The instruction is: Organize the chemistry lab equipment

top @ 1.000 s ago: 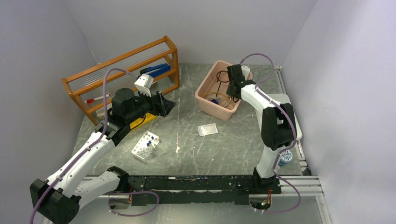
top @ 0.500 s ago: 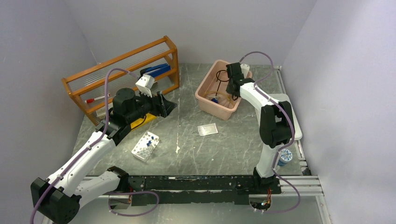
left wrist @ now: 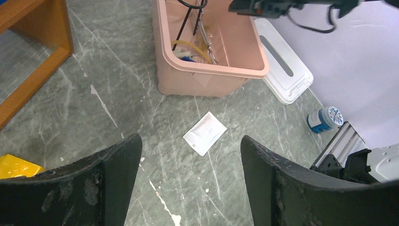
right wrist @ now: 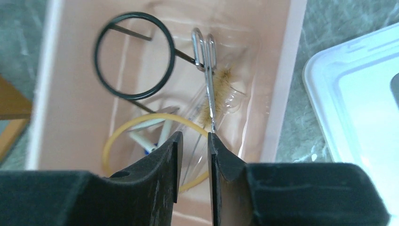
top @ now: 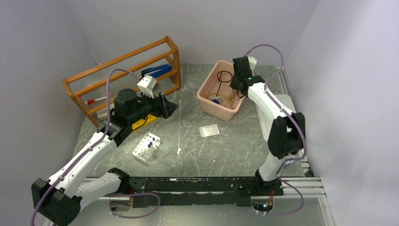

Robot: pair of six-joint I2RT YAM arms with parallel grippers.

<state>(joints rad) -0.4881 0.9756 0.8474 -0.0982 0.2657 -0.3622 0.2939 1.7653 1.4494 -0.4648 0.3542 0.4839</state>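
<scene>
A pink bin [top: 207,96] at the back centre holds a black wire ring tripod [right wrist: 134,54], an amber rubber tube [right wrist: 109,143] and metal tongs [right wrist: 207,61]. My right gripper [right wrist: 194,136] hangs above the bin [right wrist: 287,94], its jaws a narrow gap apart with nothing between them; it also shows in the top view [top: 236,84]. A white mesh square [top: 209,130] lies flat on the table. My left gripper [top: 165,106] hovers wide open and empty near the shelf, with the square [left wrist: 204,133] ahead of it. Blue-capped vials stand in a white rack [top: 147,146].
The orange wooden shelf [top: 122,61] stands at the back left with a blue item [top: 157,70] on it. A yellow piece [top: 141,123] lies under my left arm. A white lid [left wrist: 284,70] lies right of the bin. A blue jar [top: 288,157] stands by the right rail.
My right gripper has lifted out of the pink bin and shifted slightly back and right, so the ring tripod shows more. The left arm has not moved.
</scene>
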